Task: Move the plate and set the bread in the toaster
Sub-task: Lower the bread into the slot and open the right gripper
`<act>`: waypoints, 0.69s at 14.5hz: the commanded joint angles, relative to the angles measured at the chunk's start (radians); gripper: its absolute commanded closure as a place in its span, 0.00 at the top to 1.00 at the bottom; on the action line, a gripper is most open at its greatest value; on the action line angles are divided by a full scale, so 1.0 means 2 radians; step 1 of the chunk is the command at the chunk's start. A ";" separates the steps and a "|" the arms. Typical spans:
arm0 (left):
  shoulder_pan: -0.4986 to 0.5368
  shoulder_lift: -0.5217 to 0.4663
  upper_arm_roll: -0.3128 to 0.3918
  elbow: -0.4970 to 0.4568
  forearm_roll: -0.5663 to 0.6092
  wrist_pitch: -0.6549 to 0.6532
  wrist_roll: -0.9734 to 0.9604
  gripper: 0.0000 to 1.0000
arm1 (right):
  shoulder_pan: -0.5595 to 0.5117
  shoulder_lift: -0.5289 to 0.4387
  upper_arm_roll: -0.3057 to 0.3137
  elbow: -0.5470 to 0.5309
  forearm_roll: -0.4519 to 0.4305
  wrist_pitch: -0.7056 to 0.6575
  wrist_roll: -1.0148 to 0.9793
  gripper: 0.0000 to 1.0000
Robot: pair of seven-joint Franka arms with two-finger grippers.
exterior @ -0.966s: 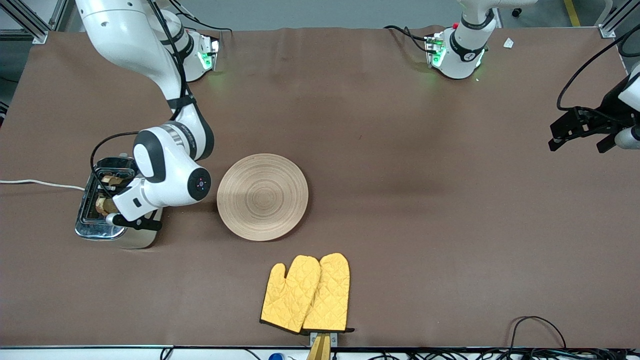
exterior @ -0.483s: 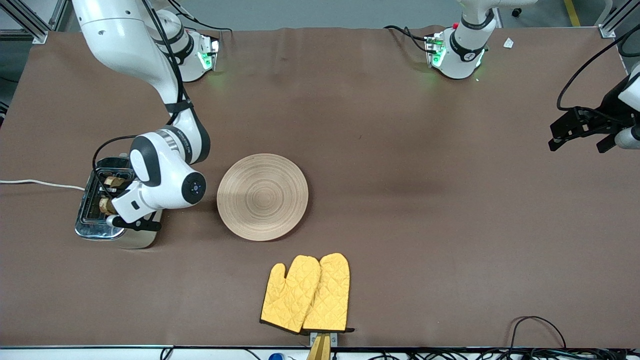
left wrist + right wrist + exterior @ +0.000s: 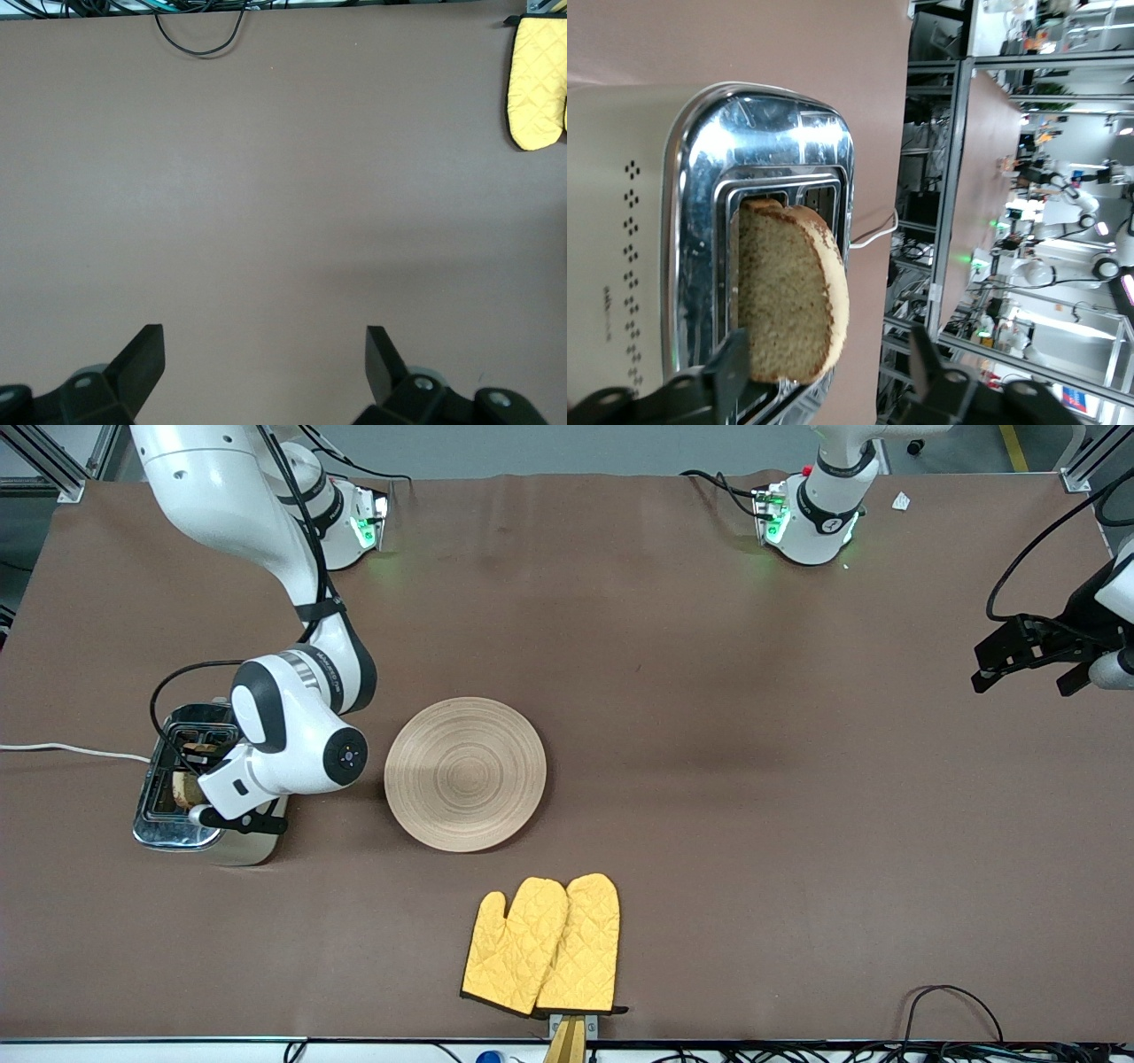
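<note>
The toaster (image 3: 173, 828) stands near the right arm's end of the table, with cream sides and a chrome top (image 3: 709, 159). The bread (image 3: 788, 292) stands upright in one slot, its upper part sticking out; it barely shows in the front view (image 3: 184, 786). My right gripper (image 3: 828, 350) is open over the toaster (image 3: 620, 221), its fingers on either side of the slice, one finger (image 3: 733, 365) right beside it. The plate (image 3: 465, 773) lies bare on the table beside the toaster. My left gripper (image 3: 1026, 682) waits open and empty over the left arm's end of the table, as its wrist view (image 3: 266, 341) shows.
A pair of yellow oven mitts (image 3: 542, 946) lies nearer the front camera than the plate, also in the left wrist view (image 3: 536, 80). The toaster's white cord (image 3: 71, 751) runs off the table edge. Black cables (image 3: 952, 1001) lie at the front edge.
The bread has sunk lower into the toaster slot. My right hand has shifted slightly over the toaster. The left arm and the plate have not moved.
</note>
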 commanded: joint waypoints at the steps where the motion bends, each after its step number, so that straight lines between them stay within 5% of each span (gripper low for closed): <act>1: -0.001 -0.009 -0.008 -0.014 0.011 0.007 -0.021 1.00 | 0.004 -0.049 0.002 0.007 0.047 -0.011 -0.044 1.00; 10: -0.003 -0.012 -0.010 -0.016 0.035 0.011 -0.021 1.00 | -0.028 -0.138 -0.001 0.082 0.271 -0.048 -0.077 1.00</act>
